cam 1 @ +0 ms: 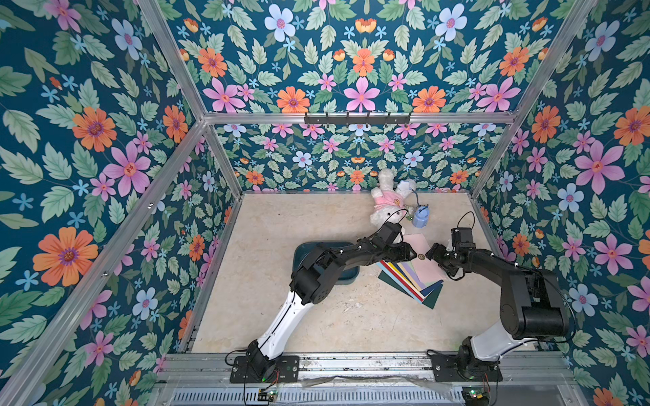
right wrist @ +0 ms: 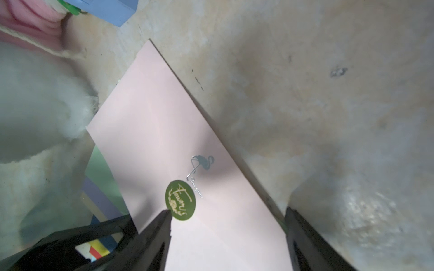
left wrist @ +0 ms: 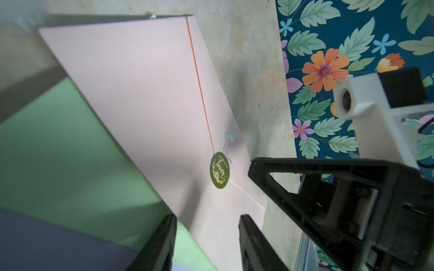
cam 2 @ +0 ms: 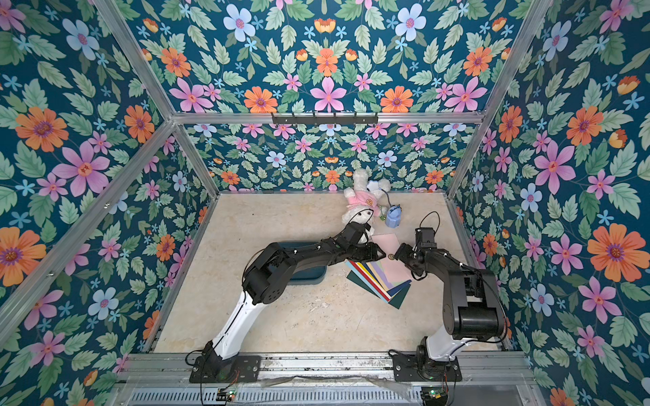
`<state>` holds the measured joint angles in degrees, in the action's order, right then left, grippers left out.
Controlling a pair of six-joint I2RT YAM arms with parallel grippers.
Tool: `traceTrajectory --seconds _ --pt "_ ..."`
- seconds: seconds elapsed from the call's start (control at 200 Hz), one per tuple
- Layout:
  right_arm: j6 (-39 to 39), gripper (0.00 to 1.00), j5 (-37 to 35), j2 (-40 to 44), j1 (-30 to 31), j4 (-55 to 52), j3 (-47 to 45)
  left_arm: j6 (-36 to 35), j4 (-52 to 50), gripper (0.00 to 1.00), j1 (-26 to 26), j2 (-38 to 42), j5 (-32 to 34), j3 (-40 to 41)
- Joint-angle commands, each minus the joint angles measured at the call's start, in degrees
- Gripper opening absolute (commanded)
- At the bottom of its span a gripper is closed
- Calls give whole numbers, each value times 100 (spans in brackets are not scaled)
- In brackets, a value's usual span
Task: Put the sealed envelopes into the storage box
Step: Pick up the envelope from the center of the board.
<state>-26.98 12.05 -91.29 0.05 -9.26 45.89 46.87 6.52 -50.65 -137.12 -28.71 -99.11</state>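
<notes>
Several sealed envelopes (cam 1: 409,281) lie fanned on the table, to the right of the storage box (cam 1: 350,276), which the left arm mostly covers. A pink envelope (cam 1: 420,246) tops the fan and carries a round green seal sticker (left wrist: 219,170). My left gripper (left wrist: 207,218) is open, its fingers apart over the pink envelope's near end. My right gripper (right wrist: 227,211) faces it from the opposite side, also open, with one finger (right wrist: 159,234) beside the sticker (right wrist: 180,200) and the other finger at the envelope's edge. In both top views the two tips nearly meet at the sticker (cam 2: 390,257).
A white plush rabbit in a pink top (cam 1: 385,207) and a small light-blue toy backpack (cam 1: 421,217) lie at the back, just behind the pink envelope. Flowered walls close in the table on three sides. A green envelope (left wrist: 58,152) lies under the pink one.
</notes>
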Motion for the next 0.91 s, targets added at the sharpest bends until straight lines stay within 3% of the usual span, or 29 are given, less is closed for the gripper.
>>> traceTrajectory --seconds 0.0,0.285,0.455,0.63,0.9 --pt "-35 77 199 -8 9 -15 -17 217 238 50 -6 -31 -199 36" --pt "-81 74 367 136 4 39 -54 266 223 42 -6 -50 -164 -15" --pt "-88 72 420 279 3 49 -104 237 144 17 -6 -63 -114 -63" --pt "-97 71 371 441 10 -14 -96 134 -14 0 -7 0 -16 -74" --pt "-47 80 201 1159 4 -26 -107 -265 -44 0 -15 741 -116 442"
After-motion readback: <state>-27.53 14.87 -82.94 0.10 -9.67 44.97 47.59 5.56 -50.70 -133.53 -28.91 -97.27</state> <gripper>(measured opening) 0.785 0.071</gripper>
